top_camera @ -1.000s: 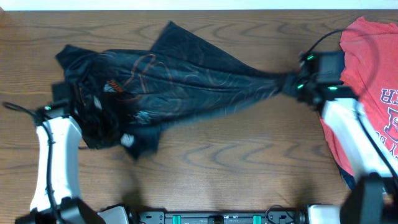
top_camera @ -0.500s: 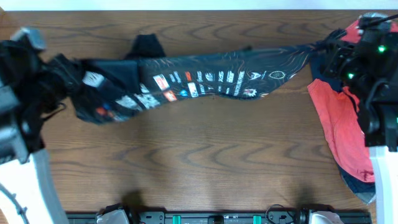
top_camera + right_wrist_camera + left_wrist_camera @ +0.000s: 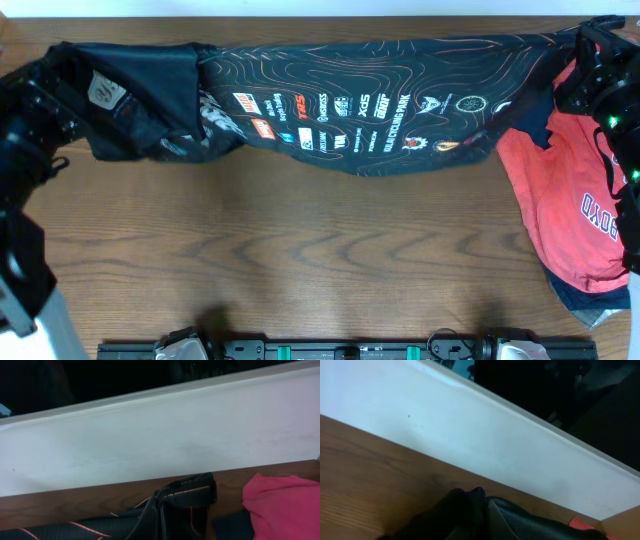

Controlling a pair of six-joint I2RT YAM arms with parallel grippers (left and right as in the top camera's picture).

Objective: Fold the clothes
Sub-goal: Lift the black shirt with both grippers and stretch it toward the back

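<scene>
left claw (image 3: pixel 62 80): clenched on the left end of the black shirt (image 3: pixel 350 110), with dark cloth bunched at the bottom of the left wrist view. right claw (image 3: pixel 585 62): clenched on the other end, with a hemmed fold of cloth pinched right at the fingers in the right wrist view.

changed in the last second: went from a twisted heap mid-bench, to a thin rope-like band, to a wide strip pulled taut across the far edge of the bench (image 3: pixel 300 260). logo row now face up and readable. both claws moved mostly up, high above the bench.

where it sits now: spanning almost the full bench width along the far side, lower edge sagging in a shallow curve. left third still rumpled and doubled over near the left claw. right end overlapping the top of the red shirt (image 3: pixel 560 210) lying at the right edge. hanging from both claws.

reading: looks like the spread-out step, nearly done. no fold made yet. probably next: lay down flat, clear of the red one, then smooth out the left bunch. risk: dragging the red shirt along.
</scene>
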